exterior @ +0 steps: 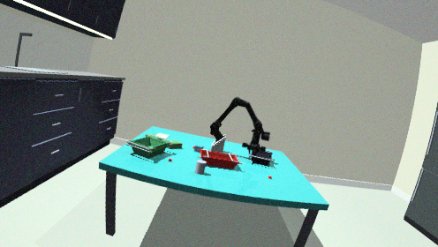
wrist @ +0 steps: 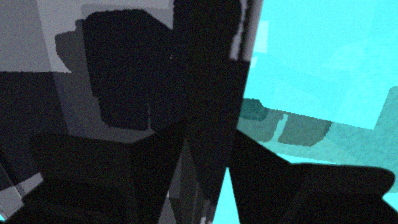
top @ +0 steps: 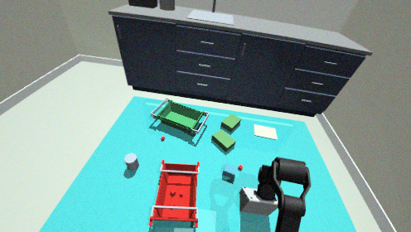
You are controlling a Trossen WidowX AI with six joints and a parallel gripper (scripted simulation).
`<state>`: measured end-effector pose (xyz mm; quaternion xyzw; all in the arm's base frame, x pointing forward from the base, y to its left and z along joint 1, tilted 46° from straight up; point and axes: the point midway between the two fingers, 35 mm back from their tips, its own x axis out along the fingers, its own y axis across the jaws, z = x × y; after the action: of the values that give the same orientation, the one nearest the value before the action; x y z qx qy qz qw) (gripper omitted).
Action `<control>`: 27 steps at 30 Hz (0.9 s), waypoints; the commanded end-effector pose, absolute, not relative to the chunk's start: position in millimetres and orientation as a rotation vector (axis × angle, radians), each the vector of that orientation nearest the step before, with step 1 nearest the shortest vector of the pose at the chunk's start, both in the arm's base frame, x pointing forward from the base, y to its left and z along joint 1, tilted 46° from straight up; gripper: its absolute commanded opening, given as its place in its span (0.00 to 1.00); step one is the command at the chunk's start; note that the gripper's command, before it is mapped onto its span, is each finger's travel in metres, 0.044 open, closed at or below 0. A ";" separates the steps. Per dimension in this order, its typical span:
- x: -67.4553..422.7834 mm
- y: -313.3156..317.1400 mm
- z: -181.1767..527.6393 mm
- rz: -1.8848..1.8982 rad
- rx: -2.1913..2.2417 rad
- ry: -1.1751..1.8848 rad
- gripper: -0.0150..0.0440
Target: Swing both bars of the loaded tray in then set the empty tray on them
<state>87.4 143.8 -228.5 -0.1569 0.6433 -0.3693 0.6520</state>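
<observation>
The red tray (top: pixel 162 195) (exterior: pixel 219 160) holds small dark blocks and stands at the front middle of the turquoise table (top: pixel 103 199). A white wire bar (top: pixel 180 170) crosses it near its far end and another bar (top: pixel 174 208) near its front end. The empty grey tray (top: pixel 253 204) (exterior: pixel 261 157) (wrist: pixel 50 25) lies to its right. My gripper (top: pixel 265 194) (exterior: pixel 255 149) (wrist: pixel 205 127) is down on the grey tray. In the wrist view its fingers straddle one side wall of that tray and are shut on it.
A green tray (top: pixel 180 116) with wire bars stands at the back. Two green blocks (top: pixel 230 123) (top: pixel 224 140), a white sheet (top: pixel 265 132), a pale blue cube (top: pixel 229 171), a grey cylinder (top: pixel 132 161) and three small red balls (top: pixel 162 138) (top: pixel 240 167) lie around. Dark cabinets (top: pixel 232 62) stand behind the table.
</observation>
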 end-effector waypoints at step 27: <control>95.0 194.4 -174.9 -0.836 -0.368 1.460 0.25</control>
<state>93.5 175.4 -197.9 -0.1624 0.6429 -0.3657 0.6532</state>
